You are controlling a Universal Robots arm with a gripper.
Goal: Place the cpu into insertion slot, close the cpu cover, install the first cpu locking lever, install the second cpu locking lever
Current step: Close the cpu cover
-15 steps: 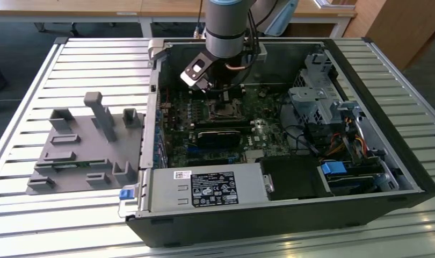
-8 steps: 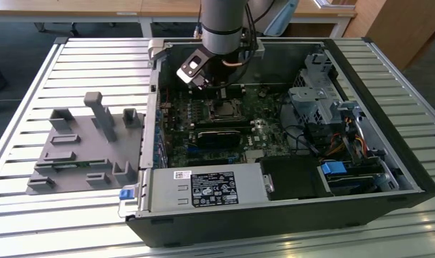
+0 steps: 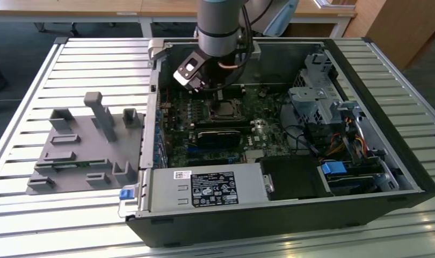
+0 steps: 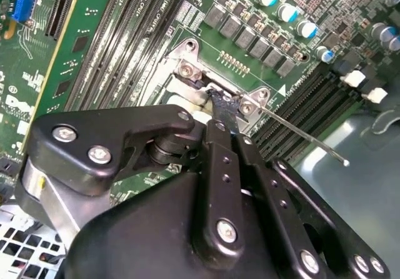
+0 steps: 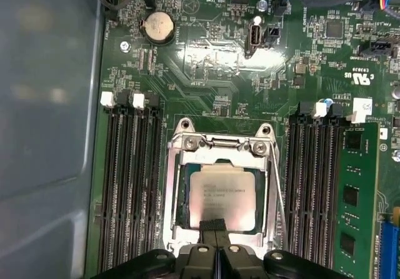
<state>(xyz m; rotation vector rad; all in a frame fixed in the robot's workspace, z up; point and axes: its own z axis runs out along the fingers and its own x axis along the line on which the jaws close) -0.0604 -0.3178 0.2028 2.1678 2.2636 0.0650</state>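
The cpu (image 5: 222,190), silvery-grey, lies flat in the insertion slot (image 5: 182,211) on the green board. The cpu cover (image 5: 219,144) lies down around it as a silver frame. My gripper (image 5: 214,224) is shut with nothing between its black fingers, and its tip sits at the cover's edge beside the cpu. In the second wrist view the gripper (image 4: 222,107) touches the socket frame (image 4: 187,72), and a thin locking lever (image 4: 306,138) sticks out free from the corner. In the exterior view the gripper (image 3: 221,98) hangs just above the cpu (image 3: 225,111).
Black memory slots (image 5: 128,185) flank the socket, with a green memory stick (image 5: 356,191) on one side. The open computer case (image 3: 361,70) holds a power supply (image 3: 207,188) and drive cage (image 3: 314,102). A grey fixture (image 3: 81,145) stands on the slatted table at the exterior view's left.
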